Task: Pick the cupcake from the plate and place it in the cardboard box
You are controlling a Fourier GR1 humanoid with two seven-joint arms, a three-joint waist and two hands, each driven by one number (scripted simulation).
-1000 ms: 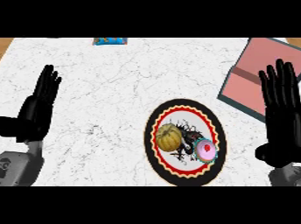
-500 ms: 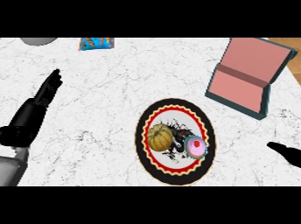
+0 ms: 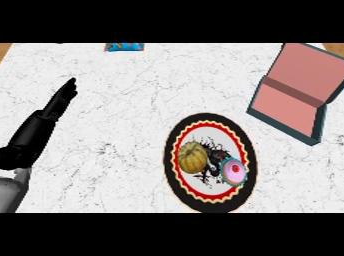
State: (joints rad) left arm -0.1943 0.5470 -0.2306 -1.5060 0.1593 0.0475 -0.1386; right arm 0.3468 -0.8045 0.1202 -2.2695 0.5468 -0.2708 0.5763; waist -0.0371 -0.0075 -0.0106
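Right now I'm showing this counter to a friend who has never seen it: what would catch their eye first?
Probably the patterned plate near the middle of the marble counter, carrying a pink-frosted cupcake at its right and a yellow pumpkin-like item at its left. Next, the open pink cardboard box at the far right, and the black left hand stretched out flat on the left.

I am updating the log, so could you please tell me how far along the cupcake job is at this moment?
Nothing looks done yet: the cupcake sits on the plate beside a yellow pumpkin-like item. Nothing is in hand: the left hand lies over the counter with straight fingers, holding nothing, and the right hand is out of view. Left to do: grasp the cupcake, carry it to the open cardboard box at upper right, and release it inside.
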